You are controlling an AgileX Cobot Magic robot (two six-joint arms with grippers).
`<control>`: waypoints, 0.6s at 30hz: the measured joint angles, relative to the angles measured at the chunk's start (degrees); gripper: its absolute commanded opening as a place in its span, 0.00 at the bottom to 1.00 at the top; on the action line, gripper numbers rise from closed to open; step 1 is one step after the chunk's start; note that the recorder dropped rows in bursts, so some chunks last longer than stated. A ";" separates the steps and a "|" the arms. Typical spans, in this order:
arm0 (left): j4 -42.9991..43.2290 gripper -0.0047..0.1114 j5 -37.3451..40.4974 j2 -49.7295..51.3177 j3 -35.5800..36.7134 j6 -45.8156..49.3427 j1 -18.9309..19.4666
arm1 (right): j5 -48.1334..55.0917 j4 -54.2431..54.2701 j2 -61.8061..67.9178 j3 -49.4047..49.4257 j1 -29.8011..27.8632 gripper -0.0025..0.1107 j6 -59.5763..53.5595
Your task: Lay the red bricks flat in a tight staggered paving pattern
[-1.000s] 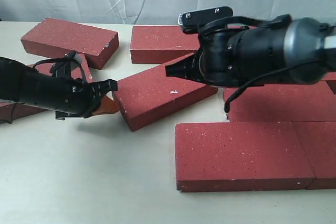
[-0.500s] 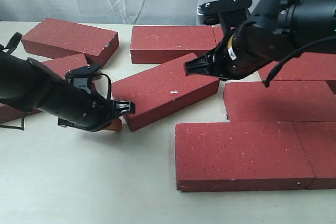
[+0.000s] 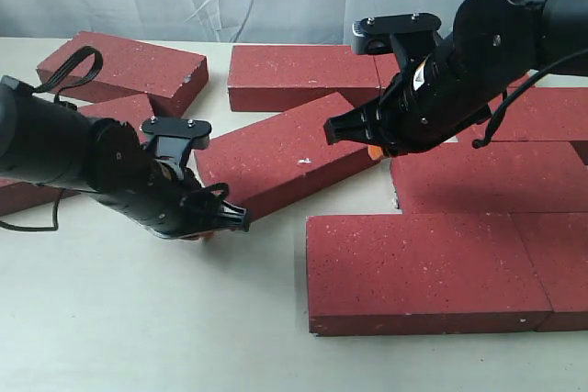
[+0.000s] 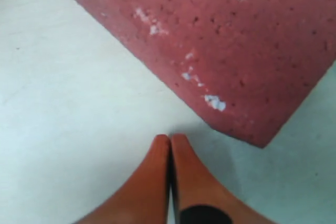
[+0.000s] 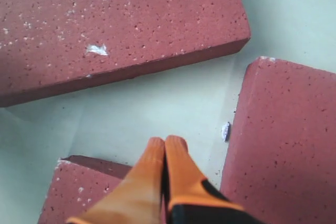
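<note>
Several dark-red bricks lie flat on the table. One slanted brick [image 3: 285, 158] sits loose in the middle. My left gripper [image 3: 198, 233] is shut and empty, low on the table just off that brick's near left corner [image 4: 226, 51]; its orange tips [image 4: 170, 139] stand slightly apart from the corner. My right gripper [image 3: 371, 148] is shut and empty, at the slanted brick's [image 5: 115, 24] right end, over the gap between it and a laid brick [image 5: 283, 140]. Part of another brick [image 5: 84, 192] shows beneath its fingers.
Laid bricks fill the right side: a long one in front [image 3: 423, 268], one behind it [image 3: 496, 176], more at the right edge [image 3: 560, 263]. Loose bricks lie at the back left [image 3: 119, 71], back centre [image 3: 299, 75] and behind the left arm [image 3: 119, 112]. A white chip [image 5: 226, 129] lies on the table.
The left gripper has moved toward the front, down to the slanted brick's near corner. The right arm has swung back to the right, its tip now at the brick's right end. The brick has not visibly shifted.
</note>
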 measured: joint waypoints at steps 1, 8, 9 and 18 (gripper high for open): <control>3.91 0.04 1.49 0.00 -0.79 -2.68 0.14 | 0.00 0.00 0.00 0.00 0.00 0.02 -0.10; 37.64 0.04 14.94 0.00 -8.24 -27.94 0.95 | -0.11 0.00 0.00 0.00 0.00 0.02 -0.24; 41.56 0.04 16.64 0.00 -9.01 -31.35 0.95 | -0.11 0.00 0.00 0.00 0.00 0.02 -0.24; 37.43 0.04 12.15 -0.21 -8.80 -37.99 0.95 | -0.22 0.10 0.00 0.00 0.00 0.02 -0.24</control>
